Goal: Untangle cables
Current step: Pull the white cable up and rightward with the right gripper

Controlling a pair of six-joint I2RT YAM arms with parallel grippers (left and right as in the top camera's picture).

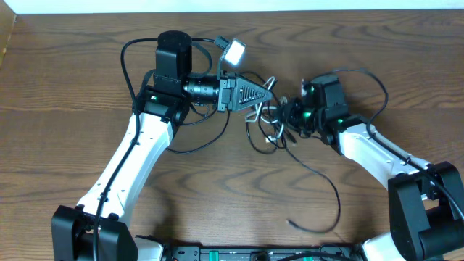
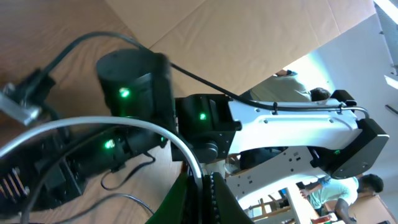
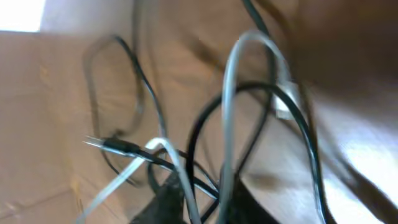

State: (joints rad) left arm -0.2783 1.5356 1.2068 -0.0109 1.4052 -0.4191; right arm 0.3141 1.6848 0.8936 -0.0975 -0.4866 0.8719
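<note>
From overhead, your left gripper (image 1: pixel 270 93) and right gripper (image 1: pixel 288 118) meet at the knot, where the white cable (image 1: pixel 262 125) loops through the black cable (image 1: pixel 330 190). On the left wrist view, the jaws look pinched on white cable. On the right wrist view, blur hides the grip, so I cannot tell. You seem mid-separation; next, draw apart slowly.

The brown wood-grain worktop (image 1: pixel 72 87) had a dull, satin finish. The thin black cable (image 1: pixel 338 203) looked like smooth, matt rubbery plastic, and the thin white cable (image 3: pixel 227 99) like smooth plastic with a faint sheen. The white arm shells (image 1: pixel 138 156) were glossy plastic, and the black joint housings (image 1: pixel 174 51) were matt.
</note>
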